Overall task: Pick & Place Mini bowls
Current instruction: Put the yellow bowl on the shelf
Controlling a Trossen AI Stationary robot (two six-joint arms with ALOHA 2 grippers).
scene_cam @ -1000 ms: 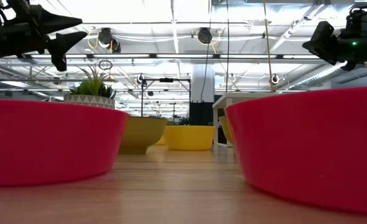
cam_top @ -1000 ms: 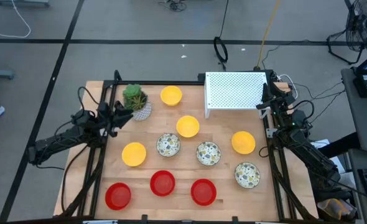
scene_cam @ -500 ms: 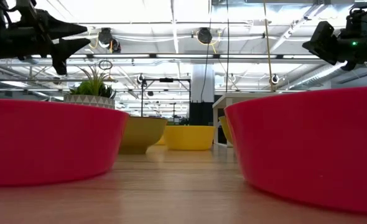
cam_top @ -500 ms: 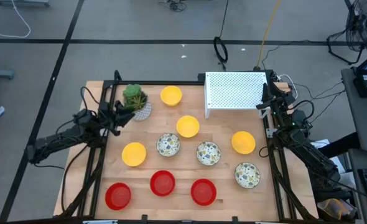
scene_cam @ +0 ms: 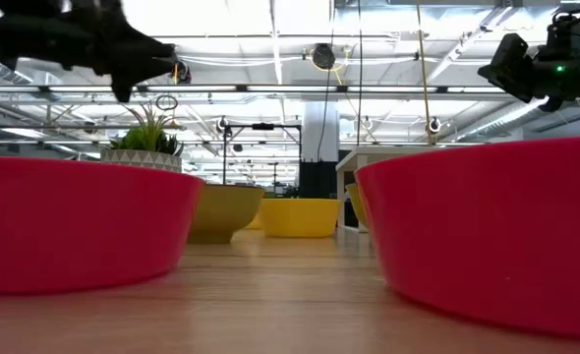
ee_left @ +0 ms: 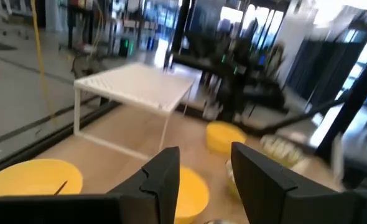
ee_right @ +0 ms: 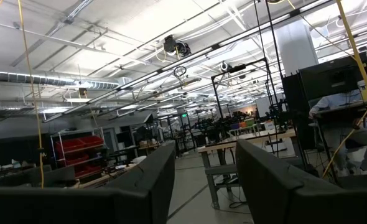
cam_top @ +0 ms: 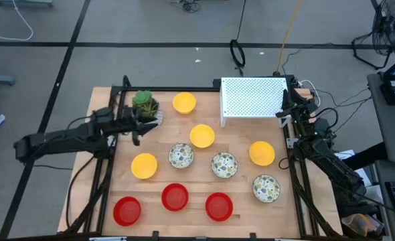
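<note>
Ten mini bowls lie on the wooden table (cam_top: 241, 201). Yellow ones are at the back (cam_top: 184, 102), in the middle (cam_top: 202, 136), right (cam_top: 262, 152) and left (cam_top: 144, 165). Three red ones (cam_top: 175, 197) line the front. Three speckled ones (cam_top: 223, 165) sit between. My left gripper (cam_top: 138, 128) hovers open and empty beside the plant pot, above the table, behind the left yellow bowl. In the left wrist view its fingers (ee_left: 162, 180) stand apart over yellow bowls (ee_left: 193, 193). My right gripper (cam_top: 288, 110) waits open at the right edge.
A white pot with a green plant (cam_top: 146, 110) stands at the back left, close to the left gripper. A white perforated stand (cam_top: 253, 98) occupies the back right. Black frame rails run along both table sides. In the low view, two red bowls (scene_cam: 487, 226) fill the foreground.
The left arm has stretched out and swung its gripper rightward, beside the plant pot and farther over the table. The right arm and all bowls have stayed put.
</note>
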